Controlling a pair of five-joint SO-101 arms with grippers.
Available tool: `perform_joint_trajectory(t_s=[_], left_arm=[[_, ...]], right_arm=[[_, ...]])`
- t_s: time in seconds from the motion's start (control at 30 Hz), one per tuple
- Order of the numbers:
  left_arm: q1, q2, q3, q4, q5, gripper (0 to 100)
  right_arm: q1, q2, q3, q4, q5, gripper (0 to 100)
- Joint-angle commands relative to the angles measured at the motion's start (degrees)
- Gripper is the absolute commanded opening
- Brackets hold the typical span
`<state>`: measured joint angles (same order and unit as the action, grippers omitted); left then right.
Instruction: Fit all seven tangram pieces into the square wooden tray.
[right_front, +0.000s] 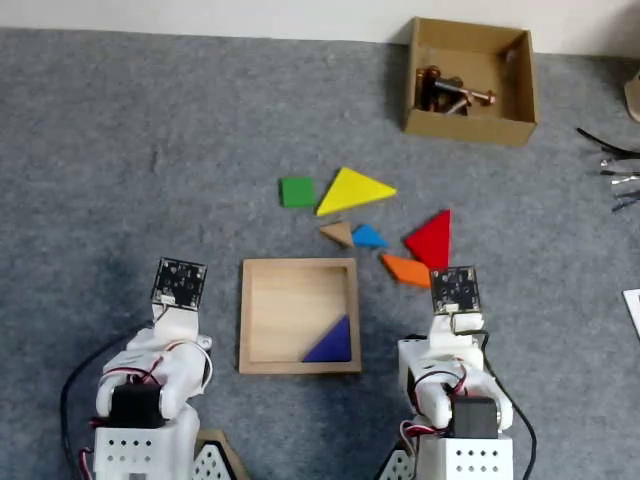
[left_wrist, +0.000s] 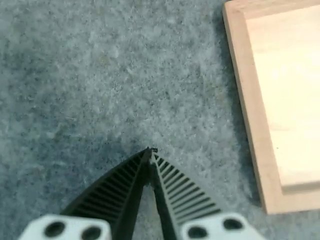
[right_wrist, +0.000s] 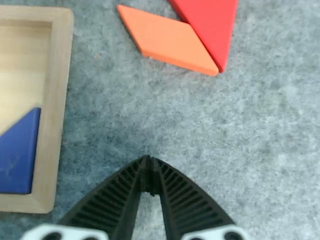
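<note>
**A:** Left gripper (left_wrist: 149, 151): fingers shut tip to tip, nothing between them, over bare grey carpet (left_wrist: 100, 75).

**B:** Its wrist view puts the wooden tray (left_wrist: 247, 110) near the tips, but apart from them. That view takes in the left rim, parts of the near and far rims, and some pale floor.

**A:** Right gripper (right_wrist: 149, 160): also pinched closed and holding nothing, over carpet.

**B:** Its wrist view catches what the left one can't, a dark blue triangle (right_wrist: 17, 155) lying flat inside the tray, in the corner nearest the right arm. Ahead of the tips, well apart, is an orange parallelogram (right_wrist: 170, 45) touching a red triangle (right_wrist: 210, 20) along one edge.

**A:** The high view places the tray between the two arms (both are drawn back near their bases).

**B:** It also adds the loose pieces beyond the tray's far rim. A tan triangle (right_front: 338, 233) lies just beside a small blue triangle (right_front: 368, 237). Farther out are a yellow triangle (right_front: 352, 190) and a green square (right_front: 297, 191), close together, though I cannot tell whether they touch.

**A:** A cardboard box (right_front: 465, 128) sits at the far edge, with metal odds and ends inside.
</note>
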<state>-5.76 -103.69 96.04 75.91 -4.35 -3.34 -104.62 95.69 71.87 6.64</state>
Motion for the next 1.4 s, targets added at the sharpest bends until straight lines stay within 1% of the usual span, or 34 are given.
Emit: perform_joint_trajectory(t_s=[0.0, 0.5, 0.57, 0.77, 0.83, 0.9, 0.97, 1.07, 1.2, 1.37], left_arm=[[0.75, -0.48, 1.01, 0.44, -0.26, 1], [0.75, -0.48, 1.1, 0.44, -0.26, 1], [0.75, -0.48, 1.1, 0.44, -0.26, 1], [0.75, -0.48, 1.1, 0.44, -0.26, 1], [0.75, -0.48, 1.1, 0.44, -0.26, 1], [0.75, -0.48, 1.1, 0.44, -0.26, 1], [0.75, -0.48, 1.1, 0.44, -0.26, 1], [0.75, -0.48, 1.1, 0.44, -0.26, 1], [0.75, -0.48, 1.1, 0.44, -0.26, 1], [0.75, -0.48, 1.1, 0.44, -0.26, 1]], right_arm=[[-0.48, -0.75, 6.99, -0.4, -0.53, 0.5], [0.4, -0.75, 6.99, -1.01, -0.26, 0.5], [2.42, -0.75, 6.99, -4.09, -0.26, 0.5], [14.37, -0.75, 6.99, -18.95, -0.09, 0.5], [17.8, -0.75, 6.99, -21.41, 2.73, 0.9], [19.56, -0.75, 6.99, -23.43, 8.97, 0.9], [19.74, -0.75, 6.9, -23.96, 14.51, 0.9], [20.0, -0.75, 5.41, -22.02, 15.03, 0.9], [19.56, -0.75, -1.54, -12.53, 15.56, 1.0], [15.52, -0.66, -11.03, -4.26, 22.24, 1.0]])
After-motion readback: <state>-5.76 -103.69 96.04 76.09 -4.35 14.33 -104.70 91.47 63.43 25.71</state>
